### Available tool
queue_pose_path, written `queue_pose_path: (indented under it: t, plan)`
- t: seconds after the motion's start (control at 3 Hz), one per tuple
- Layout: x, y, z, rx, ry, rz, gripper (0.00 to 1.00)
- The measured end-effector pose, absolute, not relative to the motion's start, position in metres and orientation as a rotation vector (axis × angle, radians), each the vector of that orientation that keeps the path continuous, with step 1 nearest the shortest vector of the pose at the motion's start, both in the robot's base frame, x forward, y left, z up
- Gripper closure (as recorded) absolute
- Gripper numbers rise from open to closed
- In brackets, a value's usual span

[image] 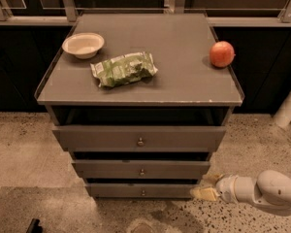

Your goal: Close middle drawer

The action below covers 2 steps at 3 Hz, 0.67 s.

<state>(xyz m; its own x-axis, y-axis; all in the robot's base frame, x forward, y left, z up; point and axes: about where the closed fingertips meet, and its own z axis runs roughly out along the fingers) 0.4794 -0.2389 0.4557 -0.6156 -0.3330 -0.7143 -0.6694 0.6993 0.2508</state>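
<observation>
The grey-brown cabinet has three drawers stacked one above the other. The middle drawer point(140, 169) has a low flat front with a small round metal knob point(142, 172), and a dark gap shows above the front. The taller top drawer point(138, 138) stands out further towards me. The third drawer front point(143, 190) sits below. My gripper point(206, 186), on a white arm point(262, 192), is low at the cabinet's front right corner, level with the third drawer front and just right of it. Its pale fingers point left, stand apart and hold nothing.
On the cabinet top point(184, 81) are a white bowl point(83, 44) at the back left, a green snack bag point(124, 69) in the middle and a red apple point(221, 54) at the right edge. Speckled floor surrounds the cabinet. A white post point(288, 106) stands at the right.
</observation>
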Motion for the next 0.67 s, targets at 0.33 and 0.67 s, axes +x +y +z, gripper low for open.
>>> queue_pose_path:
  t: [0.33,0.67]
  plan:
    - [0.4794,-0.2388,0.4557,-0.762,2.255,0.671,0.00]
    - [0.4794,-0.2388,0.4557,-0.762,2.255,0.671,0.00]
